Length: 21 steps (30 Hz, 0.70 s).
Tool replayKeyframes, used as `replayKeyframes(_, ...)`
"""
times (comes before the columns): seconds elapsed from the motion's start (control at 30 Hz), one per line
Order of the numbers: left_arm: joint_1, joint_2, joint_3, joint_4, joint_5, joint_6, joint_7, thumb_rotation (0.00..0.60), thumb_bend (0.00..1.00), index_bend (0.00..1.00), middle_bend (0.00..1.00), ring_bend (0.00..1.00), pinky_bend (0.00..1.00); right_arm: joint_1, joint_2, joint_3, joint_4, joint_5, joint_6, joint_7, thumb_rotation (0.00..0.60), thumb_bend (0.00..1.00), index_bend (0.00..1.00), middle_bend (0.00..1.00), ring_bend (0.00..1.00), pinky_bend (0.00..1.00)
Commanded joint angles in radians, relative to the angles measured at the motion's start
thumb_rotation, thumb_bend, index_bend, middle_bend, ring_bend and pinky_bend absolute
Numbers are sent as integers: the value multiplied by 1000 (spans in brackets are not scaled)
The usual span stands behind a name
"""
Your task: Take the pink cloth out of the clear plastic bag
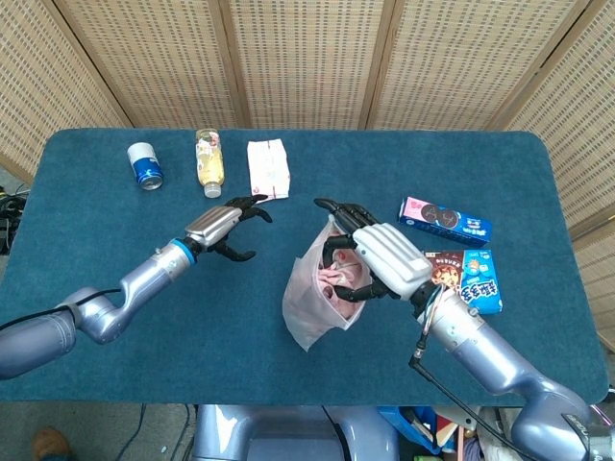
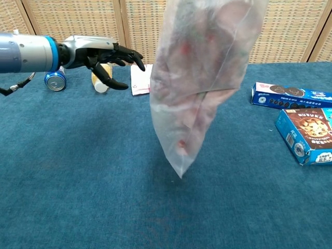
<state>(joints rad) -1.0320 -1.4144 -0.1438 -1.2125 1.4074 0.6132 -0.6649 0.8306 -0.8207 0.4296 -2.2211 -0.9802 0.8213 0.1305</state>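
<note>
pink cloth (image 1: 333, 279): bunched inside the clear plastic bag (image 1: 309, 305), near its mouth
bag: hangs off the table (image 1: 86, 221), bottom corner clear of the surface in the chest view
right hand (image 1: 377, 259): clamped on the bag's top edge, fingers curled round the opening
left hand (image 1: 227, 229): left of the bag, apart from it, fingers spread, holding nothing
cookie boxes (image 1: 466, 277): two, right of the bag
can (image 1: 146, 165), bottle (image 1: 209, 161), white packet (image 1: 268, 168): in a row beyond the bag, far left
</note>
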Motion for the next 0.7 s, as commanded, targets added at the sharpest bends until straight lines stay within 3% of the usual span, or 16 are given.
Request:
replayKeyframes(0.03,-25,-9,-12,7,-4,-32,-24,600,334,339,0,0,0,6,-2,-2,0,2,-3,-3,600,707,732,0,0,0)
replayKeyframes(0.4,-72,-43,-31,29,-17,-100,-58,600,334,352,0,0,0,37,-12,-3,-1,37,2,-14,600,707,732,0,0,0)
replayKeyframes(0.7,-107,-35,-32,21,-2,-207,-172,600,334,351,0,0,0,55,-6,1,-11,62,-1,-15,600,707,733,0,0,0)
